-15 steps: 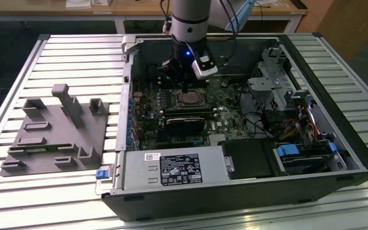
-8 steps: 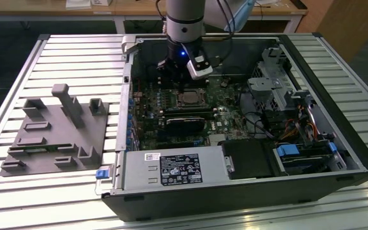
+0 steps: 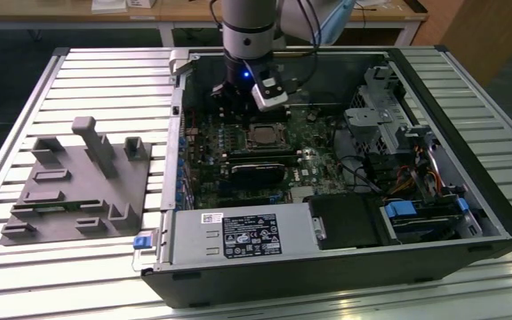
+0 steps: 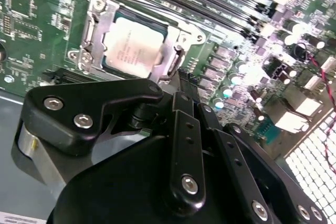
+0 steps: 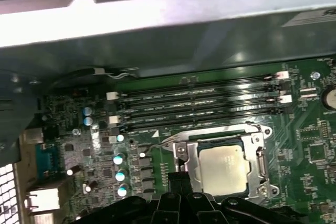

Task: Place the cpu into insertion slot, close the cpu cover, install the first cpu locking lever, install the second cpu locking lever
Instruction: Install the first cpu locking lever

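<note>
Though it lies well apart from the socket, holder plate [image 3: 78,190]: grey, with upright posts, on the slatted table [image 3: 105,67] at the exterior view's left.
Computer case [image 3: 327,280]: open, on its side, next to the plate.
Arm [image 3: 247,27]: stands over the motherboard [image 3: 319,167] inside the case.
Gripper [image 4: 188,83]: closed, nothing seen in its grip; its tip is just beside the socket's edge in both wrist views.
Insertion slot [image 5: 184,163]: on the board, beside the long black memory slots [image 5: 199,103].
Cpu [image 4: 131,45]: seated flat in the slot, pale metal top up.
Cpu cover [image 4: 97,22]: silvery frame lying down around the cpu's top.
Drive bay [image 3: 416,213]: blue-clipped, at the case's end toward the exterior view's right.
</note>
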Controlling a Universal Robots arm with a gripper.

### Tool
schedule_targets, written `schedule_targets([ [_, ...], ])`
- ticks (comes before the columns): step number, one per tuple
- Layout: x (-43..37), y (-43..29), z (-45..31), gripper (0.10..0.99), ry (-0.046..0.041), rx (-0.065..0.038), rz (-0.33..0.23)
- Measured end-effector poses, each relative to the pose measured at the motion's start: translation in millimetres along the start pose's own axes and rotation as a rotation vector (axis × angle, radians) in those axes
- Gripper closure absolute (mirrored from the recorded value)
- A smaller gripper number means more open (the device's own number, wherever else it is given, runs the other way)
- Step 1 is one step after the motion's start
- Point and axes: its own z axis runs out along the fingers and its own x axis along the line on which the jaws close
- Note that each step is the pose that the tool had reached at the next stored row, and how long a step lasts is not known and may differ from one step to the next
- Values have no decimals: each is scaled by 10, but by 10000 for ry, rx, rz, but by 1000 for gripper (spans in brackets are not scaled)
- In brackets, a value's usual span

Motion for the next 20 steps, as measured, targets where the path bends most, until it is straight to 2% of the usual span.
schedule_targets([
  [10, 107, -16, -1, 980, -2, 0, 0],
  [15, 115, -17, -17, 980, -4, 1, -1],
  [20, 114, -15, -79, 980, -4, 1, 0],
])
